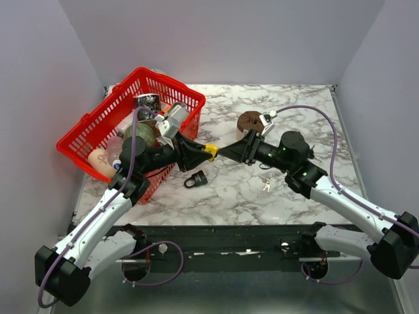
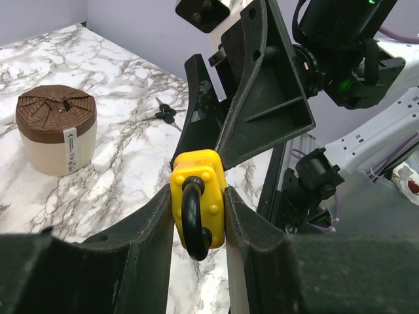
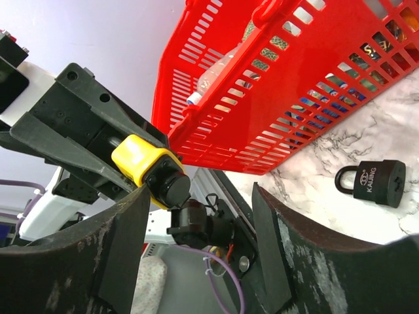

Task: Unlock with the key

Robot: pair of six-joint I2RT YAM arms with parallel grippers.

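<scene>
L gripper (image 2: 198, 199) clenched on yellow padlock (image 2: 198, 175), frame center; R gripper (image 3: 200, 191) jaws spread, empty; key (image 1: 266, 186) on table (image 1: 294, 111), lower-right of center.

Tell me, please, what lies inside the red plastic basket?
A dark cylindrical can, a greenish round object and a clear bottle show inside; the left arm hides part of the rest.

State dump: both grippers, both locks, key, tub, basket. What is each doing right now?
left gripper: shut on yellow padlock
right gripper: open, holding nothing
yellow padlock: clamped, off the table, shackle looks seated, no key visible in it
black padlock: lying flat on table, shackle closed
key: loose on table, ungripped
container: upright, brown lid on
red basket: holds items
</scene>
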